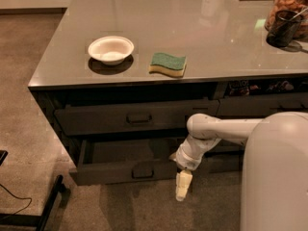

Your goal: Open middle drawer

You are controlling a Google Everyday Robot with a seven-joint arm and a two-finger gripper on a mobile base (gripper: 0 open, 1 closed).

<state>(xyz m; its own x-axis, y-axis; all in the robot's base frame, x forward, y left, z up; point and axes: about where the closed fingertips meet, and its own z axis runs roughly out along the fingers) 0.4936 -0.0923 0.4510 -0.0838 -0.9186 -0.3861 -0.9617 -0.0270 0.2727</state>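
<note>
Arm (219, 128) bent, claw (183, 186) pointing down before pulled-out middle drawer (115, 173).

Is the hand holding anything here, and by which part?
Nothing. The hand hangs right of the handle on the open middle drawer, not touching it.

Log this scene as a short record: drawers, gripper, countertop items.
middle drawer: pulled partway out, inside showing
drawer above: shut
gripper: points down in front of the middle drawer's front, right of its handle, not on the handle
counter: white bowl; green-and-yellow sponge to the bowl's right, apart from it
</note>
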